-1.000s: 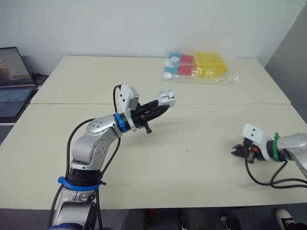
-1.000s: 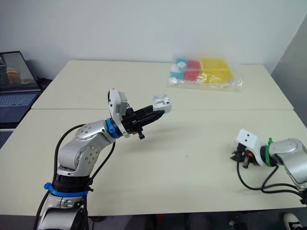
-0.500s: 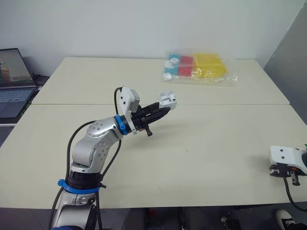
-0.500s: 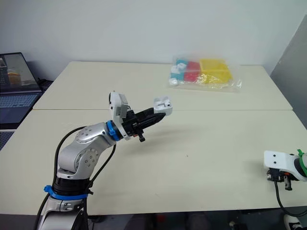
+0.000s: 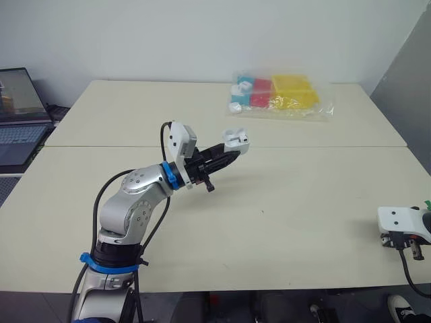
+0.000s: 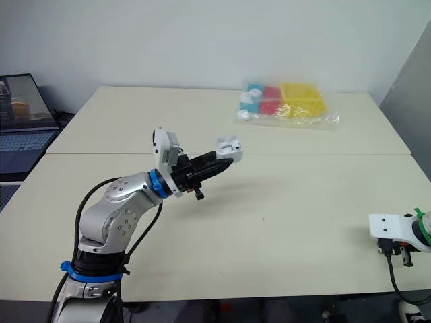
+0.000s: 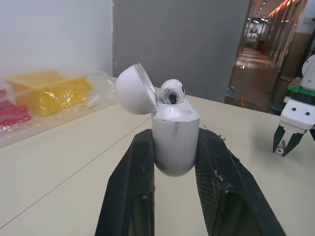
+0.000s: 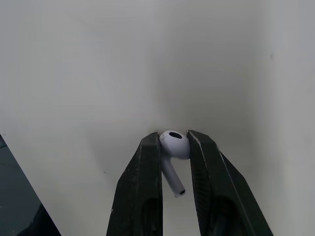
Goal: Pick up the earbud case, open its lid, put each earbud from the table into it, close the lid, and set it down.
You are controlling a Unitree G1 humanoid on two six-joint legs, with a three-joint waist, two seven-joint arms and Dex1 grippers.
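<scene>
Near the surface's right front corner, right end effector (image 5: 409, 247) pinches an earbud (image 8: 173, 146); open case (image 7: 174, 145), clamped in left end effector (image 5: 229, 151), lies well to its left.

Office or lab room, by the look. Plain white wall (image 5: 202, 33) across the top, pale tables (image 5: 303, 202) pushed edge to edge, open laptop (image 5: 17, 111) at the left edge, clear bag of coloured boxes (image 5: 279, 94) upper right of centre, grey partition (image 5: 404, 87) far right, lit corridor (image 7: 275, 29) behind.
</scene>
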